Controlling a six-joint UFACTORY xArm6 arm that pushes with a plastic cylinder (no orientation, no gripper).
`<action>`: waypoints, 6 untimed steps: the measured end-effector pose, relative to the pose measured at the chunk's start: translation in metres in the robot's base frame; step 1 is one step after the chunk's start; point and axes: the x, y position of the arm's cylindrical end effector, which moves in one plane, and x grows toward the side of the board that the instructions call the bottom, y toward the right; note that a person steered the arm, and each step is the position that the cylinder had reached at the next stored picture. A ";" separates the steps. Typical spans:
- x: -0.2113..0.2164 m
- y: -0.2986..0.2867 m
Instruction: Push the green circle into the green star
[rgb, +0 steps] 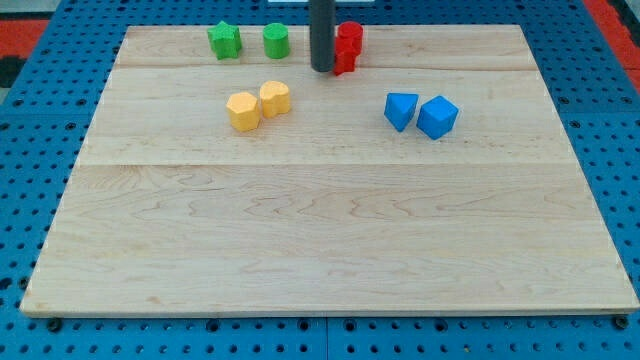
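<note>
Near the top edge of the wooden surface (330, 250), the green star (225, 40) sits just left of the green circle (276, 41), a small gap between them. Right of the circle, my tip (322, 68) stands apart from it, touching nothing green, with the red blocks (347, 47) right beside it. I have no hand, only the rod.

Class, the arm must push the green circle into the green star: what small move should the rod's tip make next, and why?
Probably slide my tip toward the view's top, level with the green circle block. It sits right of the circle, beside the red blocks; the green star block lies just left across a small gap.
</note>
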 end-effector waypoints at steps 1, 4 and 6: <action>-0.019 -0.058; -0.062 -0.072; -0.062 -0.091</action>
